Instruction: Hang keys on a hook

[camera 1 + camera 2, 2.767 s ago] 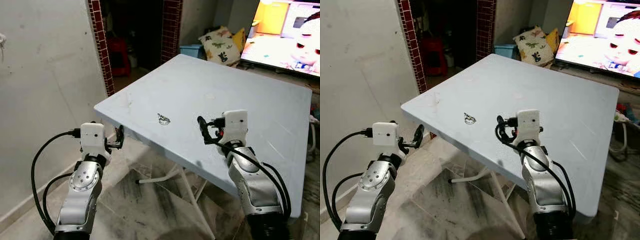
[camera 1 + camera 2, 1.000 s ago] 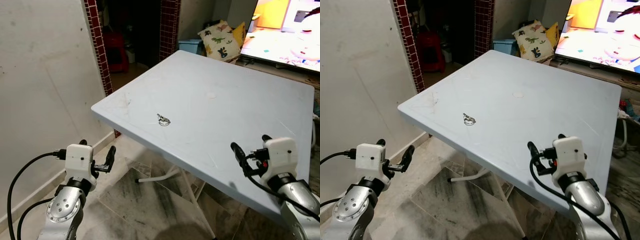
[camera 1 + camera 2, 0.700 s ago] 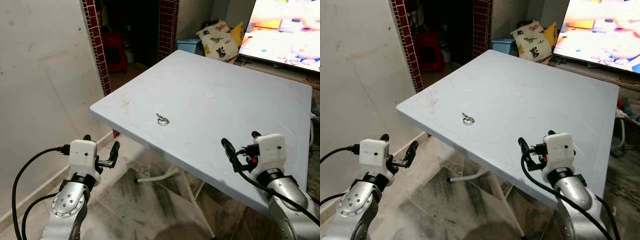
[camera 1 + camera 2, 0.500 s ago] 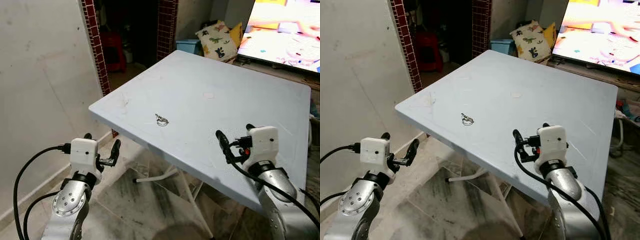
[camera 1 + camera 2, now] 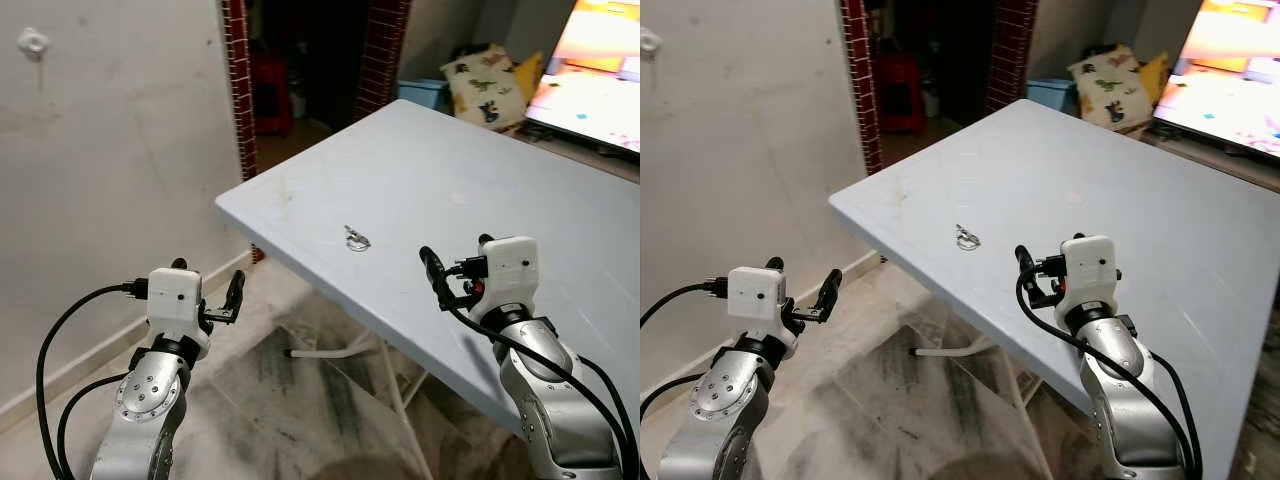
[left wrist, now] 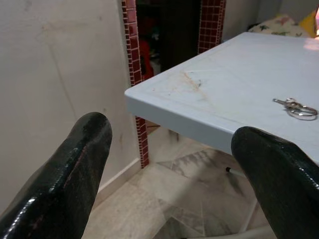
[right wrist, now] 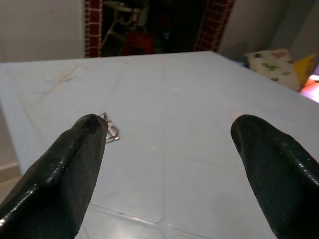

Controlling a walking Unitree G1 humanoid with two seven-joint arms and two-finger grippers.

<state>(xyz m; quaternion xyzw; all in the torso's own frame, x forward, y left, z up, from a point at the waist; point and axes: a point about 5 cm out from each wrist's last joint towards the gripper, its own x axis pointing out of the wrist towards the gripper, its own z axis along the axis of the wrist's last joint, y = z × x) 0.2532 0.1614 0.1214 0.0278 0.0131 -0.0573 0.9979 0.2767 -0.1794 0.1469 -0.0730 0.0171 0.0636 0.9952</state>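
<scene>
1. Right gripper hovers over the near edge of the table, its two fingers spread wide and holding nothing.
2. Ahead of that gripper and toward the robot's left lie the keys, flat on the table a little in from the near-left edge; in the right wrist view they peek out just beside one fingertip.
3. Left gripper hangs off the table, beside its corner and over the floor, fingers also spread and empty.
4. Both grippers are apart from the keys; the right one is judged the better placed, being already above the tabletop, while the left would have to move in over the edge.
5. The keys' long axis runs roughly left to right in the left wrist view.
6. Count: one bunch of keys, two grippers, one table.
7. A small white knob on the wall, well away from the keys, may be the hook.
</scene>
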